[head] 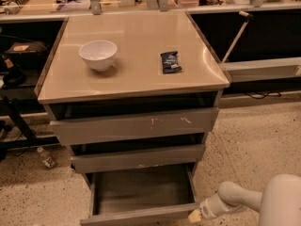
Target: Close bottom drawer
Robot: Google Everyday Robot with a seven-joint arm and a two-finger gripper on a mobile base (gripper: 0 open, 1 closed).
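The bottom drawer (141,192) is pulled far out at the foot of the grey cabinet, and its grey box interior is open to view. Its low plain front panel (136,215) lies along the lower edge of the view. My gripper (195,215) is at the lower right, at the right end of that front panel. Its pale tip touches or nearly touches the panel's corner. The white arm (244,199) reaches in from the lower right corner.
The top drawer (136,125) with pale scratch marks and the middle drawer (138,157) both stand slightly out. A white bowl (98,55) and a dark snack packet (170,61) sit on the cabinet top (136,79). A small bottle (46,157) lies on the speckled floor at left.
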